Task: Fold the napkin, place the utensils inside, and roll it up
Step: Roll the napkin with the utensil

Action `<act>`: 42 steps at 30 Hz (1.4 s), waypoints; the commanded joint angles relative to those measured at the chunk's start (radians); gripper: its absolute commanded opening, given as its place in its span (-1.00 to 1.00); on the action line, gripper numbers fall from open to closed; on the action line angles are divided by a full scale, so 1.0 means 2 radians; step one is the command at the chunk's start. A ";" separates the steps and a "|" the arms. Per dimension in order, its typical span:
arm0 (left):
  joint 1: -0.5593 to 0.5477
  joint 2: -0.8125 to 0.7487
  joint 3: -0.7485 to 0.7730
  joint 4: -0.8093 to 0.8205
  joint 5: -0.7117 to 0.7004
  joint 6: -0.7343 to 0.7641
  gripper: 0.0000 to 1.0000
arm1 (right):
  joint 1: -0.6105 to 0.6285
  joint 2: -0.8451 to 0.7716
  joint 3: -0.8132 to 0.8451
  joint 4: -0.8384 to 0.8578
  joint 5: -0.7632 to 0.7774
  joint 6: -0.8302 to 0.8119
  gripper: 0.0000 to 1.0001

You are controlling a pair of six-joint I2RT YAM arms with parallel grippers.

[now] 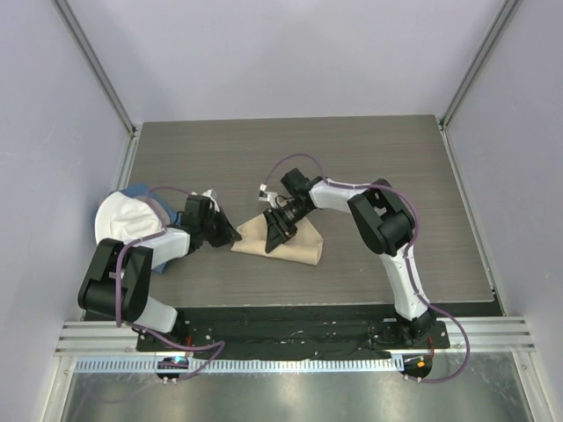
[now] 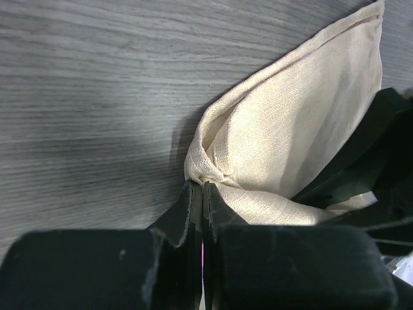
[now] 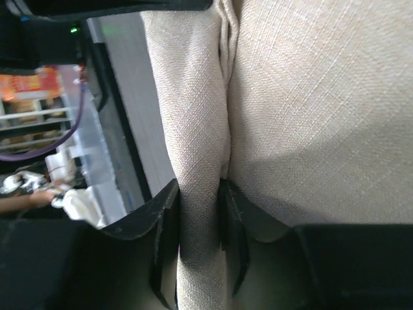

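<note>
Pinching a corner of the napkin (image 2: 284,135) between fully closed fingertips of the left gripper (image 2: 202,186); cloth bunched at the tips, fanning out ahead and to the right of that claw over the table (image 2: 77,97); right gripper (image 3: 199,187) opening around a raised fold of the same cloth, ridge running between its fingers, broad panel just beside them.
</note>
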 commanded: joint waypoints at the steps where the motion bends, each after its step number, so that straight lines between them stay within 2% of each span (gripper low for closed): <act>1: 0.001 0.014 0.017 -0.022 -0.004 0.015 -1.00 | 0.001 -0.074 -0.005 0.008 0.128 -0.005 -0.14; 7: 0.002 0.020 0.035 -0.056 0.006 0.015 -1.00 | 0.029 -0.182 -0.054 0.046 0.237 -0.019 0.19; 8: 0.002 0.020 0.039 -0.066 0.008 0.015 -1.00 | 0.036 -0.197 -0.066 0.052 0.284 -0.027 0.22; 15: 0.001 0.025 0.059 -0.102 0.009 0.016 -1.00 | 0.105 -0.301 -0.176 0.070 0.479 -0.044 0.32; 19: 0.002 0.025 0.062 -0.109 0.009 0.016 -1.00 | 0.129 -0.336 -0.219 0.078 0.527 -0.040 0.34; 23: 0.002 0.027 0.061 -0.109 0.012 0.016 -1.00 | 0.133 -0.351 -0.249 0.086 0.539 -0.041 0.34; 30: 0.002 0.024 0.065 -0.113 0.012 0.014 -1.00 | 0.133 -0.334 -0.256 0.088 0.525 -0.043 0.34; 42: 0.001 0.024 0.076 -0.140 0.003 0.018 -1.00 | 0.122 -0.288 -0.263 0.058 0.454 0.012 0.24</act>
